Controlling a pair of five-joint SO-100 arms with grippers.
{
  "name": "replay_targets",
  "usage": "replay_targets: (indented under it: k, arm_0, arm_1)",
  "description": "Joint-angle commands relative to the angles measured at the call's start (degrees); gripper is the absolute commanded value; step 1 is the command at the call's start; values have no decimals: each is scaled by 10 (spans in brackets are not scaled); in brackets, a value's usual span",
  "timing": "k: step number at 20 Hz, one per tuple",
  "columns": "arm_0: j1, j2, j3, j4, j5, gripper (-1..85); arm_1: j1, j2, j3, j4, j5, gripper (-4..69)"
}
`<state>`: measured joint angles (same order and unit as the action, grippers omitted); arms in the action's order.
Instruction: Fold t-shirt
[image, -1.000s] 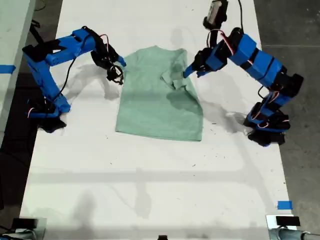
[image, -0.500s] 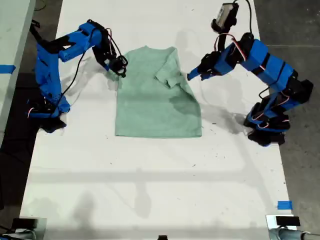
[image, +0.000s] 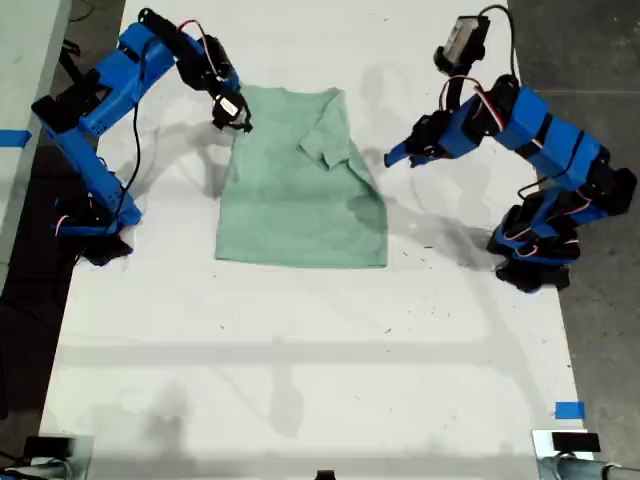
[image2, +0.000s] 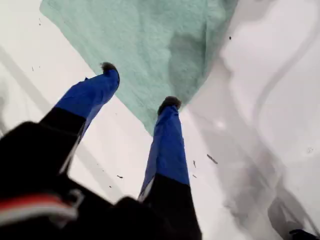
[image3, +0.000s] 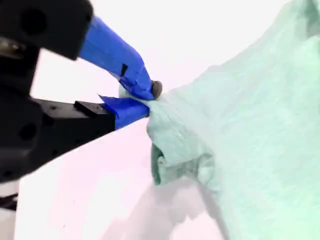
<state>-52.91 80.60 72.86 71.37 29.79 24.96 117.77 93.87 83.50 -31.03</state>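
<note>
My second gripper (image3: 142, 100) is clamping a bunched fold of the pale mint-green, soft heathered short-sleeved t-shirt (image: 300, 185), its blue jaws pressed together on cloth at the shoulder corner. In the exterior view this is the arm at the view's left, holding that corner (image: 237, 108) lifted off the white table (image: 300, 380), likely to fold that sleeve inward over the body. My first gripper (image2: 140, 85) is hanging with its jaws apart and nothing between them, just above a corner of the shirt in its own view; in the exterior view it (image: 398, 156) is sitting beside the shirt's edge on the view's right, not touching cloth.

The t-shirt is lying in the upper middle of the table between the two arms. Its long axis is running from the exterior view's top to bottom, neck end toward the top, hem toward the bottom. The right-hand sleeve (image: 325, 130) is lying folded inward over the body, so the side folds appear partly done.
</note>
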Motion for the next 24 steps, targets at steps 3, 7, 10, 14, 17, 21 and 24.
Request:
replay_targets:
  k: [3, 7, 10, 14, 17, 21, 24]
  arm_0:
    - [110, -190, -186, -54, -39, 0]
    - [127, -338, -314, -82, -71, 0]
    - [134, -328, -315, -85, -24, 215]
    - [181, -160, -314, 25, 35, 286]
    - [220, -43, -280, 156, 51, 292]
    - [319, 85, -111, 190, 36, 294]
    - [374, 181, 80, 116, 1, 294]
  arm_1:
    - [-15, 70, 33, -14, 20, 204]
    - [-33, 133, 94, -14, 48, 202]
    - [-41, 182, 149, -23, 62, 206]
    - [-53, 194, 186, -39, 62, 226]
    - [-76, 193, 217, -56, 60, 257]
    - [-96, 178, 301, -117, 44, 292]
    - [-101, 158, 363, -180, 38, 300]
